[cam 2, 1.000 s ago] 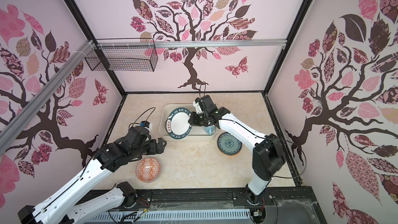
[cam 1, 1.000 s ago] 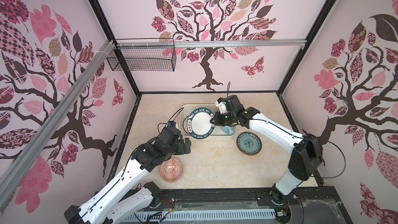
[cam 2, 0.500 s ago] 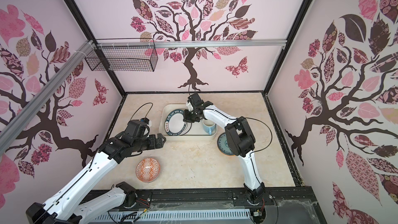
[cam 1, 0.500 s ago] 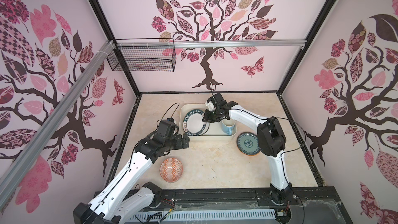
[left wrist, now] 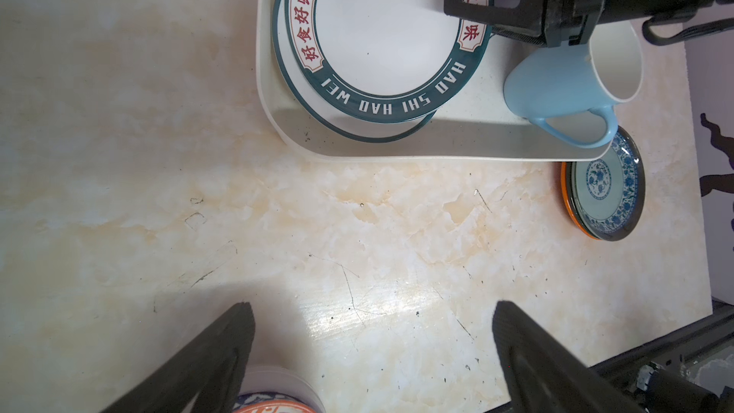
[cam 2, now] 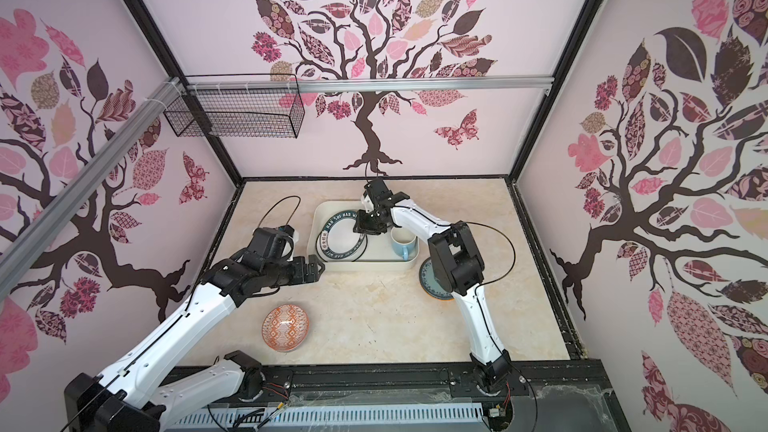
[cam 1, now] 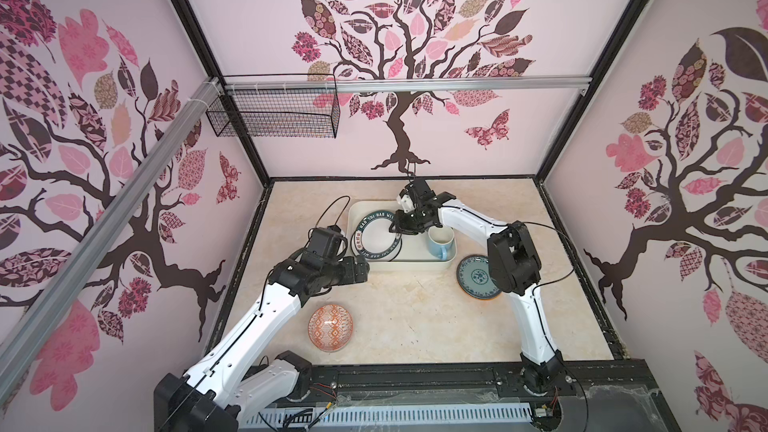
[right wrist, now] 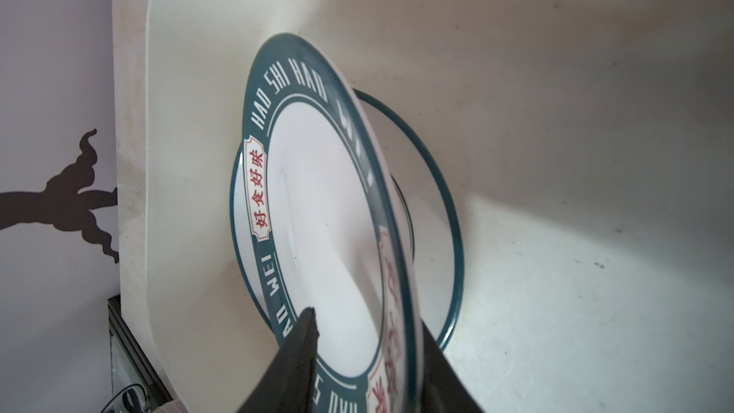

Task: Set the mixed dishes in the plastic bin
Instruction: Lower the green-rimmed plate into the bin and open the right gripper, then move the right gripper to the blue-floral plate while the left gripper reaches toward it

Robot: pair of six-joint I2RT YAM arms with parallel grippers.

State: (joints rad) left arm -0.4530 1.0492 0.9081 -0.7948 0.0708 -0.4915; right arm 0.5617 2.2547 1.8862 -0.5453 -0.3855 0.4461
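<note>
Low and left of centre in both top views, an orange patterned bowl point(cam 1: 330, 328) was seen on the bench point(cam 1: 415, 313). Just above it, the left arm point(cam 1: 266, 317) was held over bare bench, its jaws spread wide and empty. At the right, a blue-patterned plate point(cam 1: 476, 276) was stacked on an orange-edged plate point(left wrist: 564, 196), just beside the cream bin point(cam 1: 409, 263). Inside the bin, a light-blue mug point(cam 1: 439, 243) was set upright at the right end. A white lettered plate point(cam 1: 376, 234) was tilted over a teal-edged plate point(right wrist: 437, 272). Its rim was straddled by the parted jaws of the right arm point(cam 1: 469, 222).

lettered plate point(left wrist: 381, 29) and light-blue mug point(left wrist: 556, 89) in cream bin point(left wrist: 476, 145); blue patterned plate point(left wrist: 603, 188) just outside
</note>
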